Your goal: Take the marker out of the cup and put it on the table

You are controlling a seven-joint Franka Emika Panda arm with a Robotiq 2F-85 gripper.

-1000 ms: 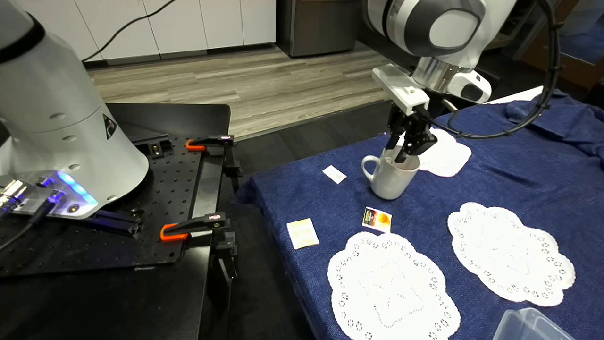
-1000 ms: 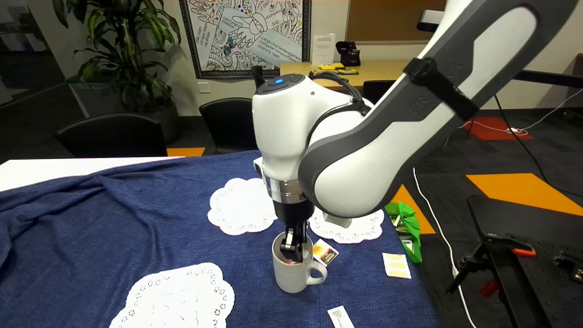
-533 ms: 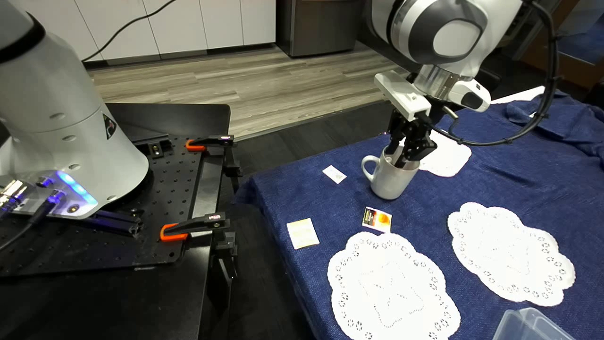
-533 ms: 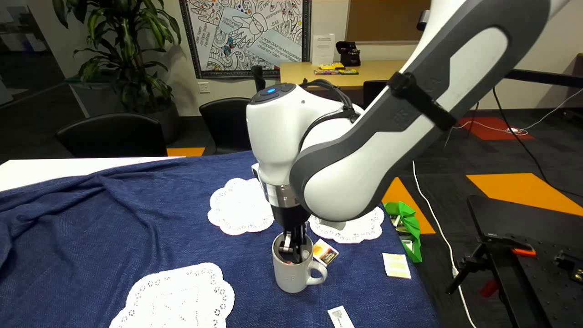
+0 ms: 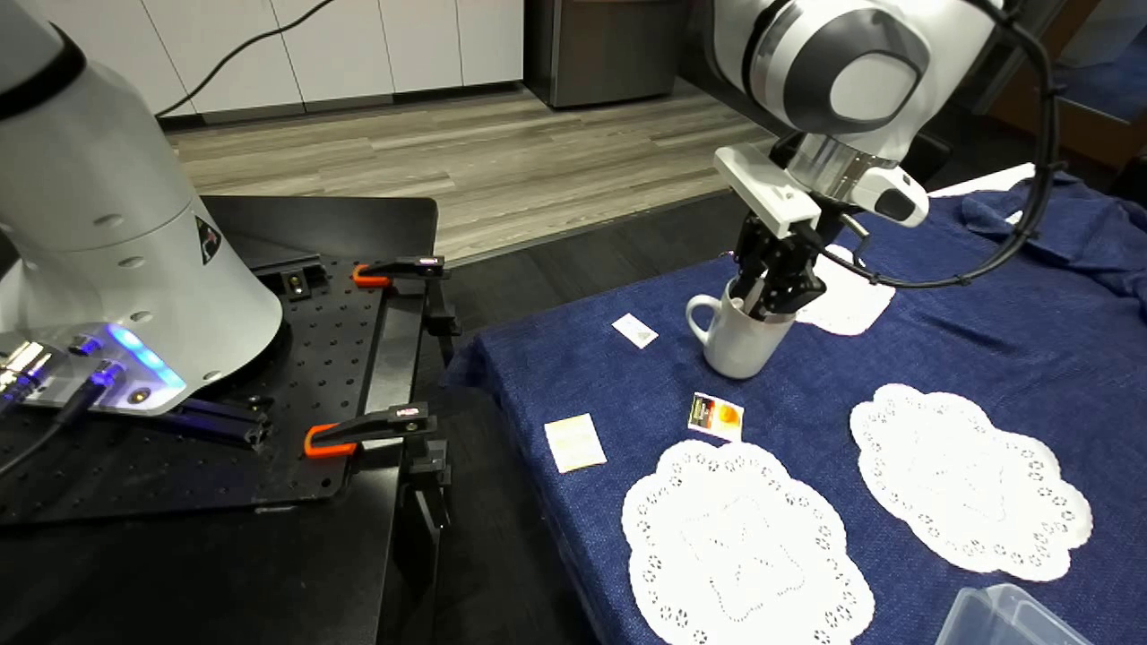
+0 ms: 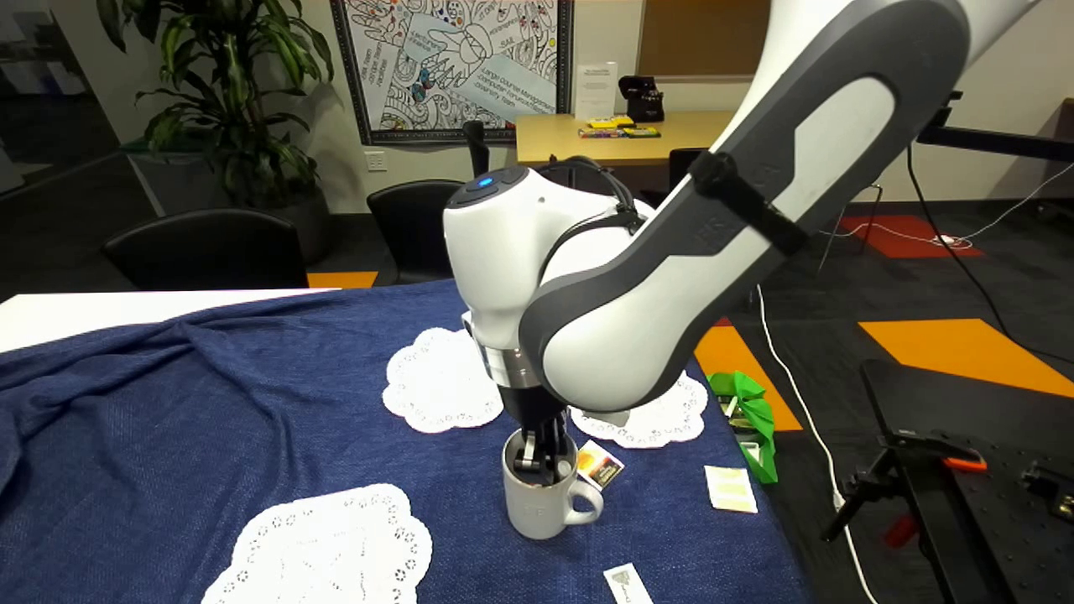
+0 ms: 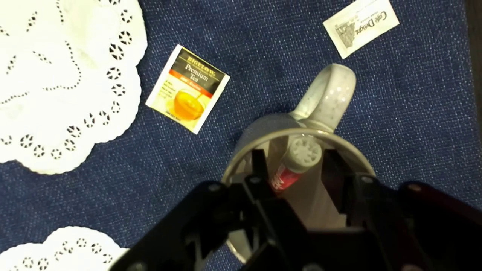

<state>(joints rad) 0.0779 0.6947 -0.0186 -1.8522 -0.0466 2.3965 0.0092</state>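
Note:
The white cup (image 5: 742, 348) stands upright on the navy-blue table (image 5: 645, 385); it also shows in an exterior view (image 6: 537, 510) and in the wrist view (image 7: 335, 98). The marker (image 7: 292, 170), red with a white ridged end, leans inside the cup, white end up near the handle side. Its lower part is hidden behind a finger. My gripper (image 7: 295, 156) is open, with its fingers inside the cup's mouth and the marker's top between them. I cannot tell whether a finger touches the marker. The gripper also shows in both exterior views (image 5: 757, 300) (image 6: 541, 470).
A tea packet (image 7: 188, 88) and a small white packet (image 7: 361, 26) lie near the cup. A yellow packet (image 5: 575, 442) lies near the table edge. White doilies (image 5: 744, 546) (image 5: 972, 484) lie flat, and a clear plastic container (image 5: 1013, 618) stands at the table's front.
My gripper has moved down, deeper into the cup, and the arm above it has shifted and lowered. The cup has stayed in place.

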